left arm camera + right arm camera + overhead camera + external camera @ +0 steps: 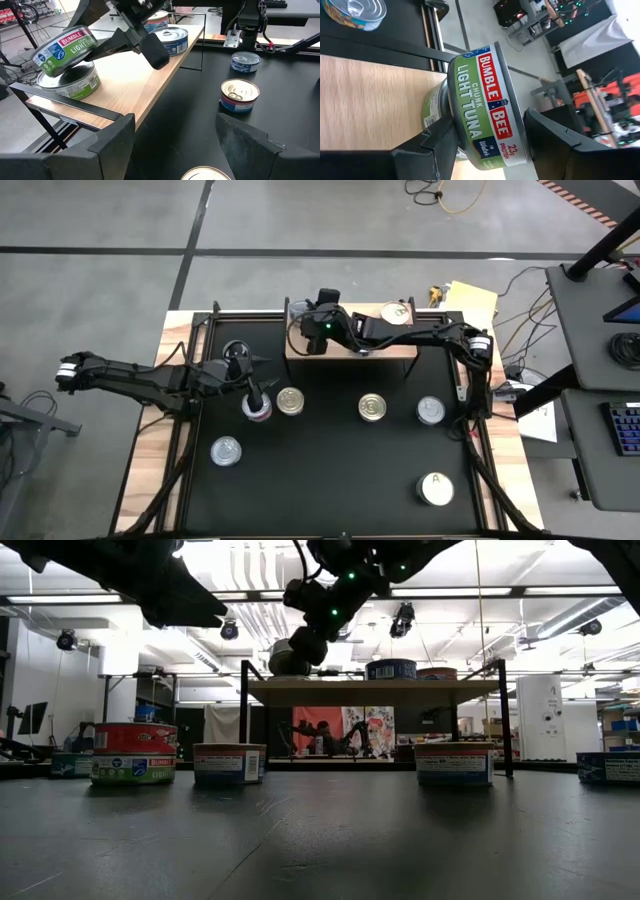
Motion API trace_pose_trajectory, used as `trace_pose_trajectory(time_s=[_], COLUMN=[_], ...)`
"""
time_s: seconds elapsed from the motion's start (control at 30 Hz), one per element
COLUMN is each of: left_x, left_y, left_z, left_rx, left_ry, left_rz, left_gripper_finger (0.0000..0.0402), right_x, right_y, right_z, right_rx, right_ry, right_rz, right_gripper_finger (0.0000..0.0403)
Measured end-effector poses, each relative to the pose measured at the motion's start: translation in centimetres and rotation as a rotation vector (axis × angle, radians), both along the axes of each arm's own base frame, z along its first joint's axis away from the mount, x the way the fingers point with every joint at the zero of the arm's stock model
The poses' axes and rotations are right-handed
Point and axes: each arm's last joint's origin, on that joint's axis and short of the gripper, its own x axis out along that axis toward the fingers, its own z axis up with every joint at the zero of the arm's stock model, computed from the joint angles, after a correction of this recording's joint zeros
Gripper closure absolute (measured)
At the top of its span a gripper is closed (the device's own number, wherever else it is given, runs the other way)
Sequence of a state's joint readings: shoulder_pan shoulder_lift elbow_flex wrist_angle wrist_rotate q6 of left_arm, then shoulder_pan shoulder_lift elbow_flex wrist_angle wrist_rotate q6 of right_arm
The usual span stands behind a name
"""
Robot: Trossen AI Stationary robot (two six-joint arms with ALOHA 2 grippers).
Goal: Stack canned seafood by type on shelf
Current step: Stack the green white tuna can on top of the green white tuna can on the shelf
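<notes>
Right wrist view shows the right gripper (485, 142) grasping a tuna can (487, 107), tilted over another can (70, 82) on the shelf (135, 85); next it needs levelling and releasing, while the left gripper (195, 140) waits with jaws apart.

Between the right arm's jaws, the green-labelled tin (487, 107) hides most of the tin beneath (434, 111). From overhead that arm does not fully cover both. Another tin (355, 12) is cropped.

High view: overhead, straight down on the whole tabletop (330, 480) and shelf (400, 348). Low view: at tabletop level, facing the shelf and room behind. Left wrist view: oblique along the shelf, near. Right wrist view: very close on the green-label can (485, 105), also seen from the left wrist.
</notes>
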State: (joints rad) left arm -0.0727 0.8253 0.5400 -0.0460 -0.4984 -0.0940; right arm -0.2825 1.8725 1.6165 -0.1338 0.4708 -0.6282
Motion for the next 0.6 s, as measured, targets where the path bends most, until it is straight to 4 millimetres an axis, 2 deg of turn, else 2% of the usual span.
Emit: trace_pose_trajectory(time_s=[0.6], left_x=[0.00], left_y=[0.00], left_z=[0.00], left_rx=[-0.016], left_ry=[-0.008], left_rz=[0.005], left_gripper_finger=[0.0141], right_x=[-0.02], right_y=[-0.11], right_z=[-0.14], right_rx=[0.049], right_ry=[-0.019], right_rz=[0.027], right_gripper_finger=[0.0202])
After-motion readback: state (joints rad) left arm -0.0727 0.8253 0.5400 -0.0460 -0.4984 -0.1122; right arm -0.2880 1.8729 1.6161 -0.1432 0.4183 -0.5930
